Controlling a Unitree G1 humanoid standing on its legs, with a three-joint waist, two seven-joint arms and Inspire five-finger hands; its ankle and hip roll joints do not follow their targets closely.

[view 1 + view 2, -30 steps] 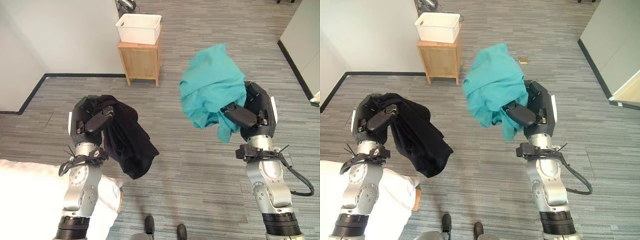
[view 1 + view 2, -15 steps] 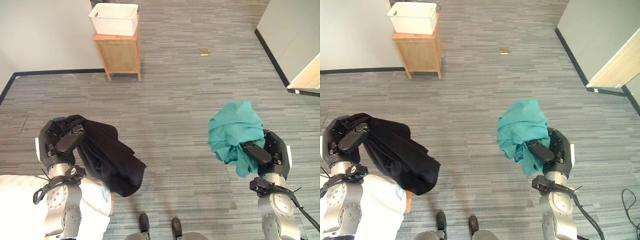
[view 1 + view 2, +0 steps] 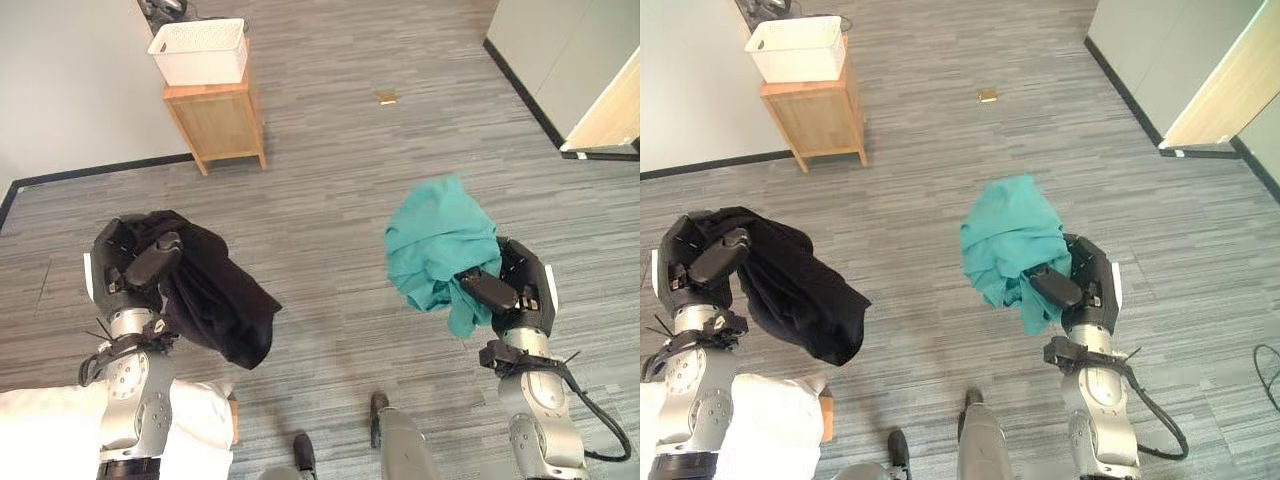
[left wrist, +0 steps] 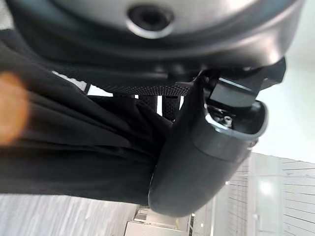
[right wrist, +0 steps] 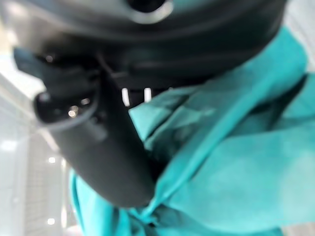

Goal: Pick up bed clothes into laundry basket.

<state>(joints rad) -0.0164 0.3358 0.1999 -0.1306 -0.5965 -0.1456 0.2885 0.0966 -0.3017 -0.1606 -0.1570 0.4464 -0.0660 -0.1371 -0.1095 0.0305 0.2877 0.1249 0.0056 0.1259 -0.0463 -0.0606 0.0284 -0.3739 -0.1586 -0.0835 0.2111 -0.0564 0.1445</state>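
My left hand (image 3: 135, 265) is raised over the floor at the left, shut on a black garment (image 3: 215, 300) that drapes down to its right. In the left wrist view the thumb (image 4: 197, 162) presses into the black cloth (image 4: 74, 157). My right hand (image 3: 510, 290) is held up at the right, shut on a teal garment (image 3: 440, 240) that bunches above and left of it. The right wrist view has the thumb (image 5: 103, 147) clamped on the teal cloth (image 5: 236, 167). A white laundry basket (image 3: 200, 50) sits on a small wooden stand (image 3: 218, 122) far ahead at the upper left.
White bedding (image 3: 50, 440) lies at the lower left under my left arm. A white wall (image 3: 70, 80) with dark skirting stands left of the stand. Another wall and a wooden panel (image 3: 600, 100) run along the upper right. A small tan object (image 3: 386, 97) lies on the grey floor.
The camera has swung, so the stand and basket sit further left and closer. Both hands still hold their garments; the right hand with the teal cloth now sits a little lower.
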